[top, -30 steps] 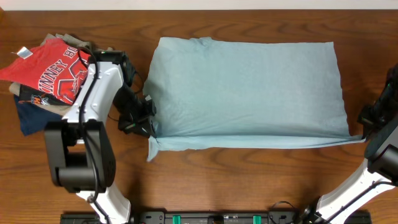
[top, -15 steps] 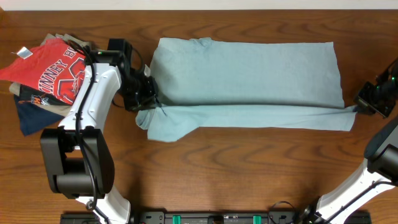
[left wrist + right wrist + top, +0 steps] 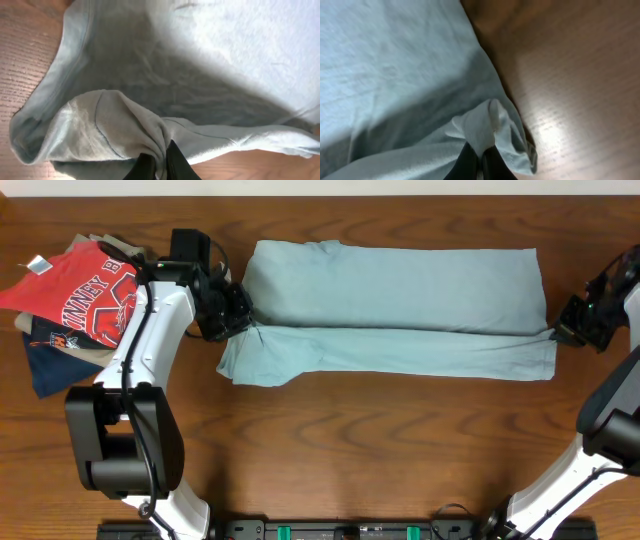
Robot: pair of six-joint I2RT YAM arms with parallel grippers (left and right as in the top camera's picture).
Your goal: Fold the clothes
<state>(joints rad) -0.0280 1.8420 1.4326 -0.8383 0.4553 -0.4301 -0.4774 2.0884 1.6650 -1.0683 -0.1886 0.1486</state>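
Note:
The pale blue-grey T-shirt (image 3: 395, 300) lies across the table's middle, its near edge lifted and folded over toward the far edge. My left gripper (image 3: 245, 328) is shut on the shirt's left near corner; the left wrist view shows the cloth (image 3: 125, 125) bunched between the fingers (image 3: 160, 167). My right gripper (image 3: 560, 332) is shut on the right near corner; the right wrist view shows a pinch of cloth (image 3: 480, 125) between the fingers (image 3: 481, 162). A loose flap (image 3: 255, 365) hangs at the left.
A pile of other garments sits at the far left: a red shirt with white lettering (image 3: 85, 290) on top of navy (image 3: 50, 370) and khaki pieces. Bare wood table (image 3: 400, 450) lies in front of the shirt.
Both grippers have carried the shirt's near edge up and away from the front, over the shirt toward the far side. The folded strip now lies further back.

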